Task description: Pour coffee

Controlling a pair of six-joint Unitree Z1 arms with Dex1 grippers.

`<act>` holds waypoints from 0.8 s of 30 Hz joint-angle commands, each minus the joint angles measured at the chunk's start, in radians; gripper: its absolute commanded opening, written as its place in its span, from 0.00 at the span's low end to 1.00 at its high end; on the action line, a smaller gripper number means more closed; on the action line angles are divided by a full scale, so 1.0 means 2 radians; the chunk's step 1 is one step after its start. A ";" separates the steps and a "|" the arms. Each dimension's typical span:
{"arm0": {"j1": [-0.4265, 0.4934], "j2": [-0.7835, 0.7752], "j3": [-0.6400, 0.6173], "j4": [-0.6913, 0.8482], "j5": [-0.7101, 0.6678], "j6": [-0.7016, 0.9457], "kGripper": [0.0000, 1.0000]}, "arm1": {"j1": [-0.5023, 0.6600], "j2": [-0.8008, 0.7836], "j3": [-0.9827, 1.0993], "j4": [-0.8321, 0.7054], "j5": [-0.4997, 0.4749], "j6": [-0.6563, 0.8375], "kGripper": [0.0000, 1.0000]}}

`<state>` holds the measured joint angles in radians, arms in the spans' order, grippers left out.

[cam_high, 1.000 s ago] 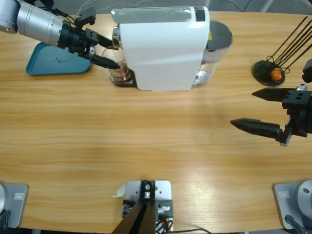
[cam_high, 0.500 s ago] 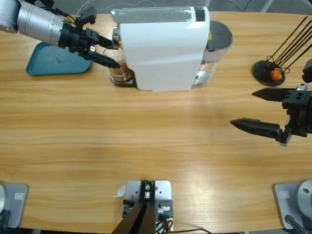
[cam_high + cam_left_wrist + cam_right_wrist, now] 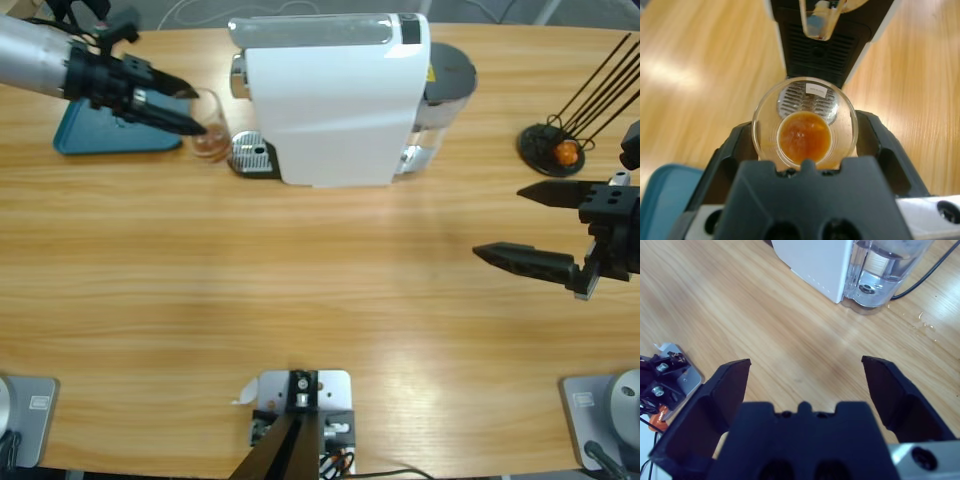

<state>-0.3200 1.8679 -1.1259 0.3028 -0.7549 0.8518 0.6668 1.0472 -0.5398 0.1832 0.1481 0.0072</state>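
My left gripper (image 3: 200,113) is shut on a clear glass (image 3: 212,138), which it holds just left of the white coffee machine (image 3: 335,100) and its bare drip grate (image 3: 252,154). Looking along the left wrist, the glass (image 3: 805,102) sits between the jaws with a shallow pool of brown coffee (image 3: 804,137) at its bottom, and the machine's spout (image 3: 822,22) is beyond it. My right gripper (image 3: 500,222) hovers open at the table's right side, with nothing between its jaws (image 3: 805,365).
A teal tray (image 3: 110,130) lies at the back left, right behind the left gripper. The machine's clear water tank (image 3: 445,90) stands at its right end. A black wire capsule stand (image 3: 555,148) holding an orange capsule is at the back right.
The left gripper has pulled the glass leftward off the drip grate and away from the machine's spout. The right arm has stayed still.
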 commanded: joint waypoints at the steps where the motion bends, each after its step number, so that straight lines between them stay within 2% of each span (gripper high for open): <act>1: 0.062 -0.070 0.033 -0.006 0.020 -0.021 0.00 | 0.004 0.007 0.002 0.002 0.010 0.002 1.00; 3: 0.076 -0.072 0.038 -0.017 0.049 -0.038 0.00 | 0.004 0.007 0.002 0.002 0.010 0.002 1.00; 8: 0.097 -0.091 0.110 -0.154 0.190 -0.157 0.00 | 0.004 0.009 0.002 0.001 0.010 0.002 1.00; 11: 0.099 -0.089 0.133 -0.207 0.258 -0.218 0.00 | 0.004 0.009 0.002 0.001 0.010 0.002 1.00; 18: 0.106 -0.039 0.138 -0.275 0.275 -0.295 0.00 | 0.004 0.012 0.002 0.001 0.010 0.002 1.00; 24: 0.110 -0.015 0.184 -0.352 0.274 -0.349 0.00 | 0.004 0.014 0.002 0.000 0.010 0.002 1.00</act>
<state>-0.1133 1.7450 -0.8647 -0.2442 -0.2186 0.2664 0.6669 1.0472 -0.5401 0.1832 0.1482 0.0072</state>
